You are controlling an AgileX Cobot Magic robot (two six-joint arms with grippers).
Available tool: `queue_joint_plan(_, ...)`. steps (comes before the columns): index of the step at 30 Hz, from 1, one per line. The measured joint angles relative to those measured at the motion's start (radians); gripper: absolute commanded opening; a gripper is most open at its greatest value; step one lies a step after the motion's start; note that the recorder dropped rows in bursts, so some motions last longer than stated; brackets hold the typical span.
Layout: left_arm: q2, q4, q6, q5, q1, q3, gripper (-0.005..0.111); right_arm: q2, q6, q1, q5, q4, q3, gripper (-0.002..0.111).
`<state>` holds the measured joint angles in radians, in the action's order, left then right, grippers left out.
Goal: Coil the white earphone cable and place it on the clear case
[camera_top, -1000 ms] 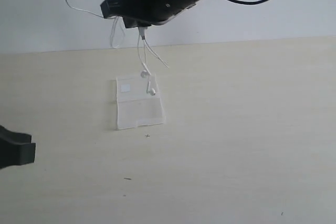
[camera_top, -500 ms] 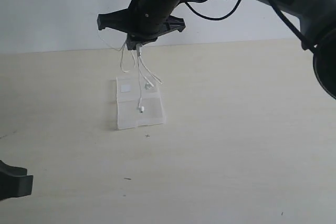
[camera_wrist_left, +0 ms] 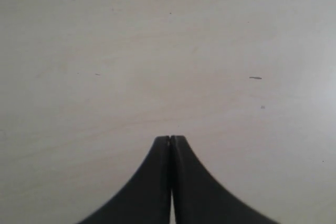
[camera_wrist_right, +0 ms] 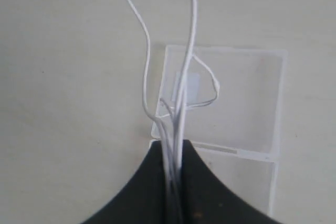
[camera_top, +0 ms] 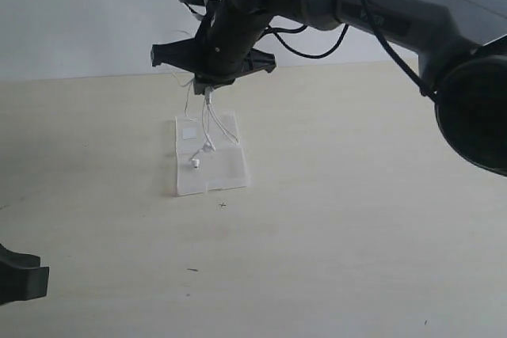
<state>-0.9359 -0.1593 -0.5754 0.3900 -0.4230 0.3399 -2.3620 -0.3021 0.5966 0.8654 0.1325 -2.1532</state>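
While the right claw (camera_top: 207,83) hangs above the worktop (camera_top: 356,219), its jaws are pinched on several strands of the cable (camera_top: 208,120), which drop straight beneath it. Directly below the claw lies the case (camera_top: 212,173), opened flat, and one earbud (camera_top: 195,162) reaches down to its surface (contact is hard to judge). Well apart from that claw, the left claw (camera_wrist_left: 170,140) sits pressed together, holding nothing, low over the worktop.
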Motion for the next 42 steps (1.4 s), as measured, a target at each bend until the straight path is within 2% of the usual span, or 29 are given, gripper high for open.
queue_joint_plan(17, 0.0, 0.023, -0.002, -0.006, 0.0, -0.013, 0.0, -0.084, -0.007, 0.0, 0.178, 0.0, 0.0, 0.0)
queue_joint_plan(29, 0.0, 0.03, -0.002, -0.008, 0.0, -0.013, 0.0, -0.098, -0.007, 0.0, -0.006, 0.014, 0.0, 0.0)
queue_joint_plan(34, 0.0, 0.03, -0.002, -0.012, 0.0, -0.013, 0.0, -0.098, -0.007, 0.0, -0.03, 0.014, 0.0, 0.0)
queue_joint_plan(37, 0.0, 0.03, -0.002, -0.018, 0.0, -0.013, 0.0, -0.098, -0.007, 0.0, -0.039, 0.011, 0.0, 0.007)
queue_joint_plan(42, 0.0, 0.03, -0.002, -0.018, 0.0, -0.013, 0.0, -0.098, -0.007, 0.0, -0.037, 0.005, 0.0, 0.025)
